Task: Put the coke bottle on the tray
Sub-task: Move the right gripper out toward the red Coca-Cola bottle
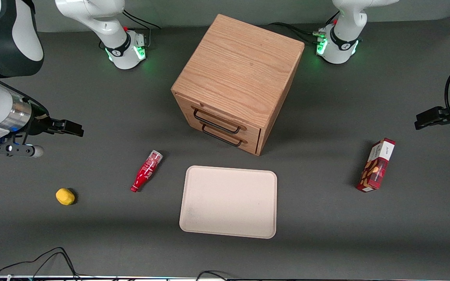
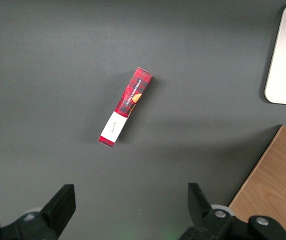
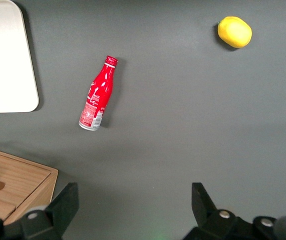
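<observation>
The coke bottle (image 1: 146, 171) lies on its side on the dark table, beside the tray on the working arm's side, cap toward the front camera. It also shows in the right wrist view (image 3: 97, 100). The cream-beige tray (image 1: 193, 226) lies flat in front of the wooden drawer cabinet; its corner shows in the right wrist view (image 3: 12, 95). My right gripper (image 1: 74, 128) hangs above the table, farther from the front camera than the bottle and well apart from it. Its fingers (image 3: 65, 202) are open and empty.
A wooden drawer cabinet (image 1: 240, 74) with two black handles stands mid-table. A yellow lemon-like object (image 1: 65, 196) lies toward the working arm's end, nearer the front camera than the gripper. A red snack box (image 1: 376, 165) lies toward the parked arm's end. Cables run along the front edge.
</observation>
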{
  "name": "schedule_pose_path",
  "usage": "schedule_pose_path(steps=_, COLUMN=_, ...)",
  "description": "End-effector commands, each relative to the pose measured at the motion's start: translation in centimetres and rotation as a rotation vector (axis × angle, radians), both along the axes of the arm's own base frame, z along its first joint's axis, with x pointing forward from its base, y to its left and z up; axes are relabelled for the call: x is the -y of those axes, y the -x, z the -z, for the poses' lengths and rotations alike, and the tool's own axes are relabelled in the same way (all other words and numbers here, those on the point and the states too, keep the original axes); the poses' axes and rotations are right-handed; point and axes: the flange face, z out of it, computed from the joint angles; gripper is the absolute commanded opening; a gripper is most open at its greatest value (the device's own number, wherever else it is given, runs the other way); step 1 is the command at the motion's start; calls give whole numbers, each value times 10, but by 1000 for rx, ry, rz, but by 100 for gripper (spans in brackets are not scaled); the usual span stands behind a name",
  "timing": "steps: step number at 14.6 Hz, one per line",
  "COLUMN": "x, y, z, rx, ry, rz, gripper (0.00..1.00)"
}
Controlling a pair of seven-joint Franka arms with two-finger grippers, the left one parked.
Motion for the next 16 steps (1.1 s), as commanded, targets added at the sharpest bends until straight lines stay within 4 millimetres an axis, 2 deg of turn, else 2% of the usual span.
schedule_pose_path(steps=1, x=1, y=3, z=-5, rx=-20, ry=-23, rz=-2, gripper=100)
schedule_pose_path(steps=4, x=-2, y=-4, z=-3, rx=-20, ry=-23, rz=-3, gripper=100)
schedule_pose_path(steps=10, x=-7, y=-4, z=5, rx=-37, ry=-20, rz=23, gripper=100)
schedule_pose_path(steps=13, x=-15, y=-6, z=1, rx=-26, ry=-15, rz=39, gripper=100)
schedule_pose_path(steps=15, x=-22, y=-22, z=14, rx=-33, ry=-14, rz=44, gripper=100)
schedule_pose_path(steps=16, x=-36, y=-31, z=23, rx=-40, ry=-11, rz=41, gripper=100)
